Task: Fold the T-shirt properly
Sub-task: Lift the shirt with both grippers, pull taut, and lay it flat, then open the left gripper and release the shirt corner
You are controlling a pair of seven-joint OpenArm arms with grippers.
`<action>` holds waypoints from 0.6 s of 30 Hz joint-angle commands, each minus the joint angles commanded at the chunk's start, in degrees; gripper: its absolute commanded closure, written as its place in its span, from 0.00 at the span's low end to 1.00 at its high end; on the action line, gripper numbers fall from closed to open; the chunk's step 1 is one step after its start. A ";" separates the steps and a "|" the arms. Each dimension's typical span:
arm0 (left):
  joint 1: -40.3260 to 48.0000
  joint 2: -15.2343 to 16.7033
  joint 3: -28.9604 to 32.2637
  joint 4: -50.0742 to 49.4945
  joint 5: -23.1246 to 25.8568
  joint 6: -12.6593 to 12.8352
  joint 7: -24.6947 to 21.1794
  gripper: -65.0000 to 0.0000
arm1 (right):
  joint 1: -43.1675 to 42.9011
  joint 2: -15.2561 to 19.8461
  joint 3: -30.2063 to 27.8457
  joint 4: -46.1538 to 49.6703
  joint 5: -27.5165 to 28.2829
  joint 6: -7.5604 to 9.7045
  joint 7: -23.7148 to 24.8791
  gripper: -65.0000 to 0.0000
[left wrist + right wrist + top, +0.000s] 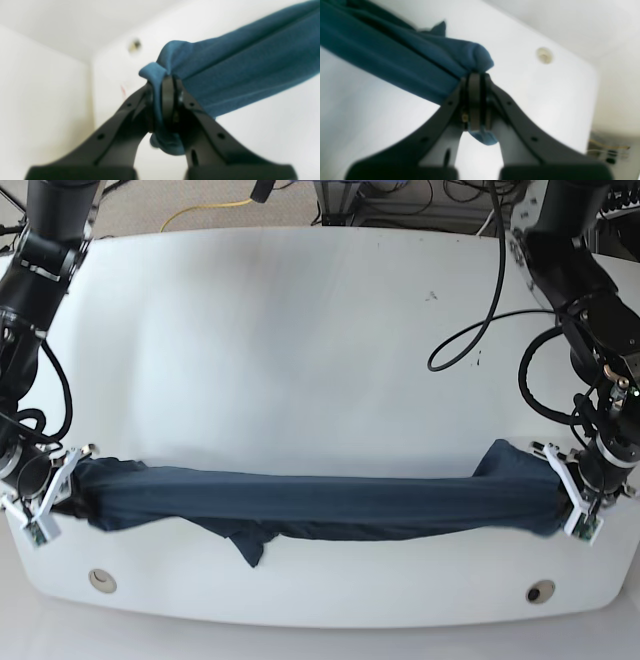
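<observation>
Fig.: T-shirt [320, 505] stretched betw. two arms near the front edge of the white table [300, 360]. You are looking at the garment pulled into one long, bunched band running L–R across the base view, w/ a loose flap (prob. a sleeve or hem corner) hanging down toward the table at left of centre.

Left gripper [167, 87], on the base view's right: jaws are pressing together on a wad of navy cloth, w/ a small tail poking out below the pads. Right gripper [476, 85], on the base view's left: jaws likewise clamping a cloth end, a bit of fabric showing beneath.

Why held so: you are gripping opposite ends and keeping them well apart, so tension is taking out slack and wrinkles; judged, this is a spread/straighten step before laying flat, w/ folding proper not yet done.

Two round grommets [101, 580] are sitting in the tabletop just in front of the shirt. Cables [480, 330] from the left arm are trailing over the far table side, apart from the cloth.
</observation>
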 joint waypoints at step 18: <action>24.97 -1.05 -2.11 -0.26 0.35 0.00 -0.18 1.00 | -30.95 -15.30 8.62 4.66 -0.35 0.00 0.09 1.00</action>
